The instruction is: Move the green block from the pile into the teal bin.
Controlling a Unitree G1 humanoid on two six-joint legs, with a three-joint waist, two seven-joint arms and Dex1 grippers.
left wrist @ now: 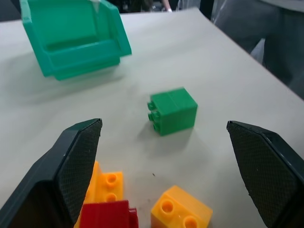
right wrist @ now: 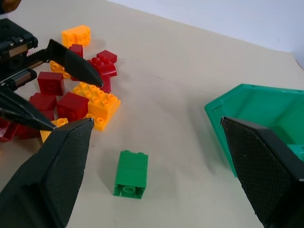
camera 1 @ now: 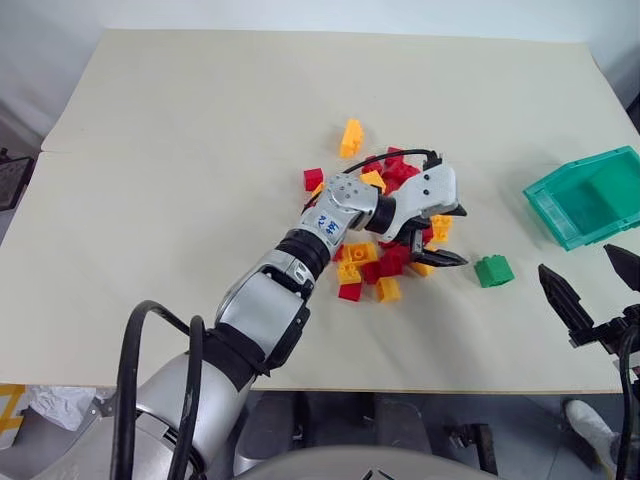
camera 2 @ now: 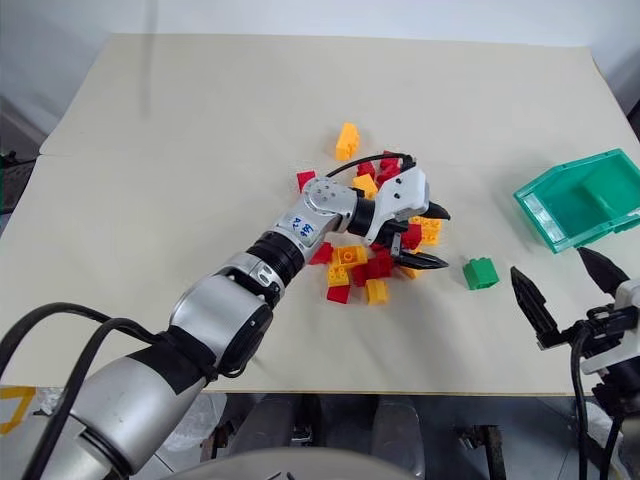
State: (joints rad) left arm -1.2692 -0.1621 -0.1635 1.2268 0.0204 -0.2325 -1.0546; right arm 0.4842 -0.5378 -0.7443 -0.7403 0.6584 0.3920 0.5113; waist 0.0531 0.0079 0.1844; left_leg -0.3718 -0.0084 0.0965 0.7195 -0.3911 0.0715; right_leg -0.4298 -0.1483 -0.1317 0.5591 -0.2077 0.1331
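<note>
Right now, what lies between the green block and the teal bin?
Nothing: in the left eye view, only bare table separates the green block from the teal bin.

teal bin (camera 1: 590,200) cut by frame edge, pile (camera 1: 385,255) partly hidden behind left arm

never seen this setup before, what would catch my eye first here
The left gripper hangs open at the right edge of a pile of red and yellow bricks in the middle of the table. A lone green block lies on its side just past those fingers, apart from the pile. Further right sits a teal bin near the table's edge, with the right gripper open in front of it.
</note>
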